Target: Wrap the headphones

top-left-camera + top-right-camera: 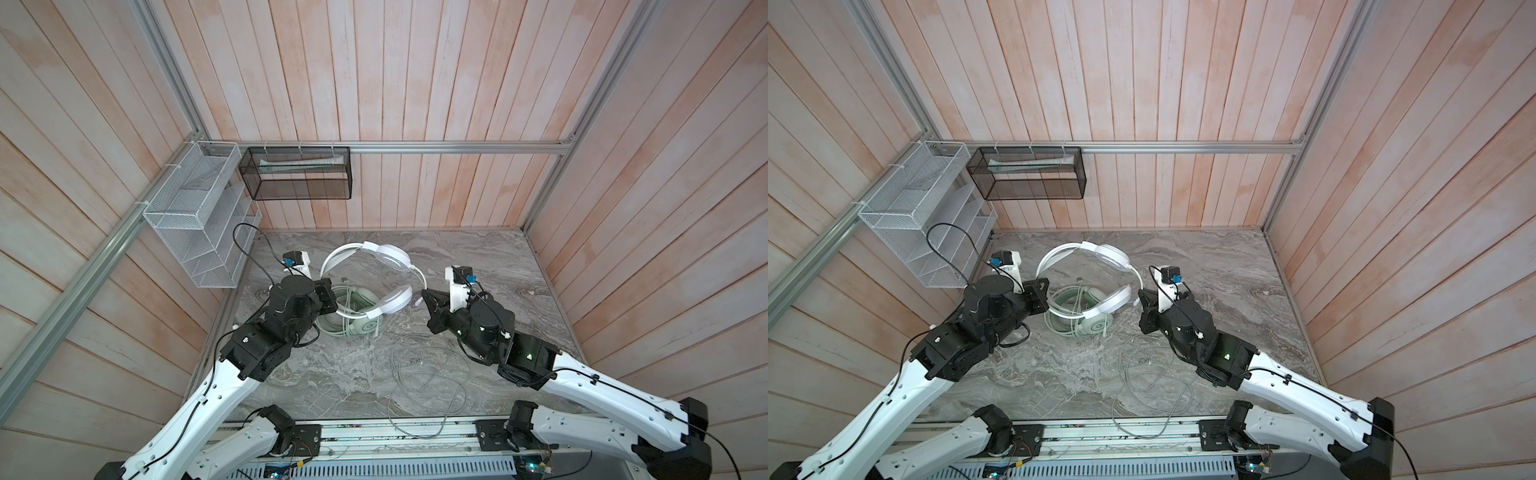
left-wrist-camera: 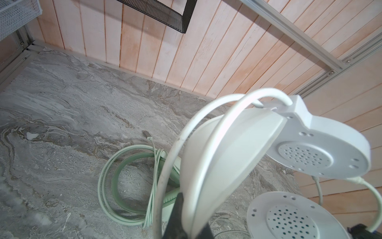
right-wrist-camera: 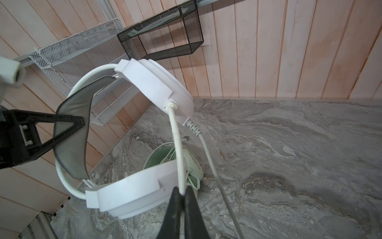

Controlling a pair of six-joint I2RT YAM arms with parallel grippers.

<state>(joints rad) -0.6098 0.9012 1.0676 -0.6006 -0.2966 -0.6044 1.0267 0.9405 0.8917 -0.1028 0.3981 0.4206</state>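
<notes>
top pair overhead, looking down; wrist views close, sharing white headset (image 2: 322, 153)

Left claw (image 2: 186, 219) clamped, right claw (image 3: 183, 193) pinched

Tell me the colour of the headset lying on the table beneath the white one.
Mint green. The headset shows best in the left wrist view.

Tabletop (image 1: 498, 266) open right; loose cord (image 1: 389, 399) litters front; mint headset (image 1: 361, 326) apparently crowds left.
</notes>
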